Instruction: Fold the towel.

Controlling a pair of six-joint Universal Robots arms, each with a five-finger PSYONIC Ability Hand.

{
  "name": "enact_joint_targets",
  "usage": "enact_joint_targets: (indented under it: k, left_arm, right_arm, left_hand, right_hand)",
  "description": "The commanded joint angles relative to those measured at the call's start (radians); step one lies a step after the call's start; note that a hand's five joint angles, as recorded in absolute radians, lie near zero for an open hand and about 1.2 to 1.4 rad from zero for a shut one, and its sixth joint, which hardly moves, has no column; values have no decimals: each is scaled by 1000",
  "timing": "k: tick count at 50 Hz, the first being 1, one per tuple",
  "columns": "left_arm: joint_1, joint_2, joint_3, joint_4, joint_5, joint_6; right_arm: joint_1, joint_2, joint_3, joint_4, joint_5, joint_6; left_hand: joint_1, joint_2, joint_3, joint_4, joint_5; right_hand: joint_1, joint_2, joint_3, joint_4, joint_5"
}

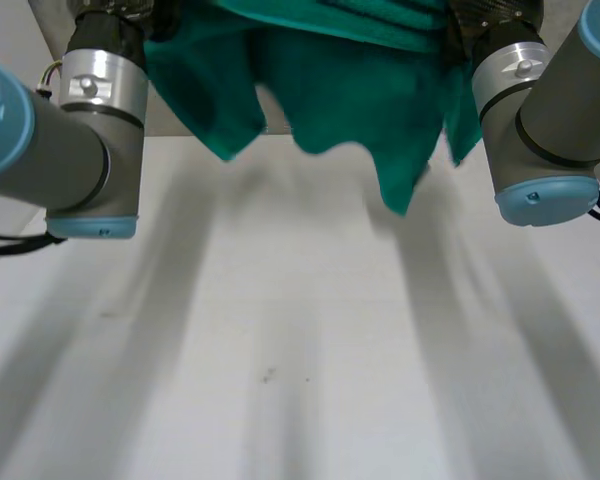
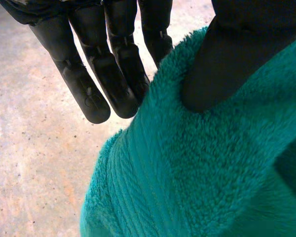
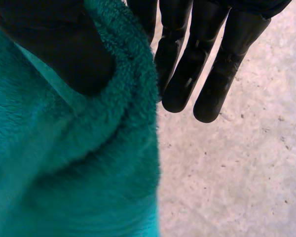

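Head view: green towel [image 1: 350, 90] hangs in the air between the left arm [image 1: 60, 150] and right arm [image 1: 550, 130], its lower edge uneven and off the white table [image 1: 300, 350].
Left wrist view: left hand [image 2: 113, 74] pinches a towel edge, thumb pressed into the pile, straight fingers behind it.
Right wrist view: right hand [image 3: 187, 69] has the same grip, thumb on the towel edge, fingers straight behind, speckled concrete beyond.

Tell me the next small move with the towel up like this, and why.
Probably lower both hands until the towel touches the table: the left hand and right hand each pinch its upper edge, and it hangs unevenly, clear of the surface.
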Motion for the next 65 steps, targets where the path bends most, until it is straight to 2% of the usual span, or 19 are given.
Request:
enact_joint_targets:
  k: [1, 11, 16, 20, 23, 25, 28, 37, 41, 42, 49, 65]
  left_arm:
    - [0, 2, -255, 2, 4, -32]
    - [5, -69, -509, -40, -17, -25]
    - [-20, -49, -588, -109, -37, -25]
    - [-31, -9, -595, -150, -39, -31]
    - [-29, 48, -598, -191, -39, -34]
    - [-31, 82, -597, -218, -39, -37]
    - [-32, 115, -597, -242, -39, -46]
    - [-35, 163, -597, -251, -37, -112]
    - [-32, 166, -595, -264, -37, -117]
    - [-31, 166, -595, -267, -37, -117]
    - [-22, 201, -592, -287, -37, -120]
    - [-31, 269, -583, -288, -37, -144]
  right_arm:
    - [-5, 11, 39, 194, -87, 0]
    - [1, 214, 70, 464, -95, -82]
    - [-8, 239, 122, 492, -102, -73]
    - [-22, 184, 188, 427, -102, -31]
    - [-97, 3, 332, 316, -119, 58]
    - [-126, -54, 384, 287, -136, 84]
    - [-162, -106, 469, 273, -185, 119]
    - [-268, -211, 651, 314, -343, 144]
    - [-284, -211, 682, 367, -382, 110]
    - [-291, -209, 697, 380, -392, 60]
    - [-321, -206, 749, 390, -391, -83]
    - [-311, -12, 700, 336, -394, -86]
  left_hand:
    - [283, 201, 207, 204, 268]
    - [283, 201, 207, 204, 268]
    - [283, 201, 207, 204, 268]
    - [283, 201, 207, 204, 268]
    - [283, 201, 207, 204, 268]
    - [283, 201, 207, 204, 268]
    - [283, 201, 207, 204, 268]
    - [283, 201, 207, 204, 268]
    - [283, 201, 207, 204, 268]
    - [283, 201, 207, 204, 268]
    - [283, 201, 207, 204, 268]
    - [283, 201, 207, 204, 268]
  right_hand:
    - [433, 224, 217, 203, 233]
    - [433, 224, 217, 203, 233]
    - [396, 187, 180, 167, 196]
    - [258, 49, 42, 29, 58]
    - [-251, -460, -467, -481, -451]
    - [-384, -594, -601, -614, -585]
    - [-511, -720, -727, -741, -711]
    - [-661, -870, -877, -890, -861]
    - [-652, -861, -868, -882, -853]
    - [-626, -835, -842, -856, -826]
    - [-544, -753, -760, -773, -744]
    - [-329, -538, -546, -559, -530]
